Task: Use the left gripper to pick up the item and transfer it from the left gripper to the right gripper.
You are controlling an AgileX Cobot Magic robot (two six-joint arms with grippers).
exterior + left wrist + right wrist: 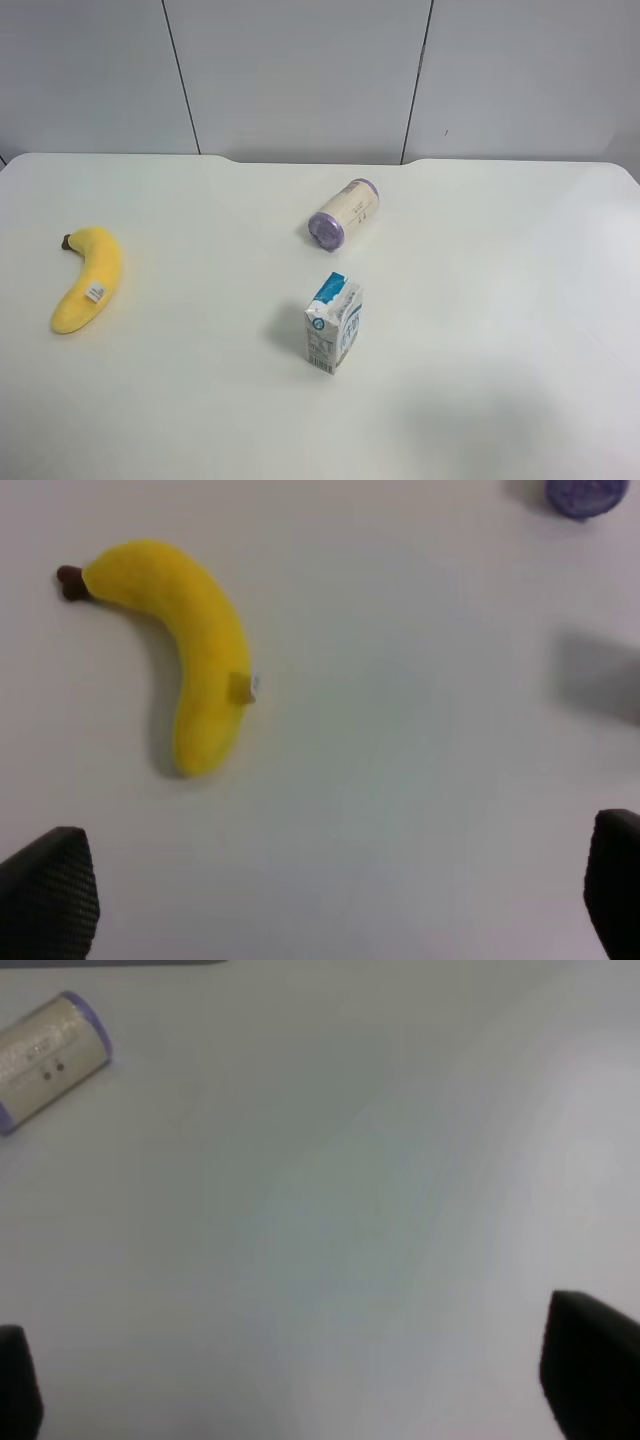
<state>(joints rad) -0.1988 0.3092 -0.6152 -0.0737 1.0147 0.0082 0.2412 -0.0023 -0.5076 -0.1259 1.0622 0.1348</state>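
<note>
The yellow plush banana lies flat on the white table at the exterior high view's left, with its brown stem tip toward the back and its white tag facing up. Neither arm shows in that view. In the left wrist view the banana lies ahead of my left gripper. The gripper's two black fingertips stand wide apart, open and empty, clear of the banana. In the right wrist view my right gripper is open and empty over bare table. The banana is out of that view.
A purple-capped cylinder lies on its side near the table's middle back. It also shows in the right wrist view and at the edge of the left wrist view. A blue-white carton stands upright in front of it.
</note>
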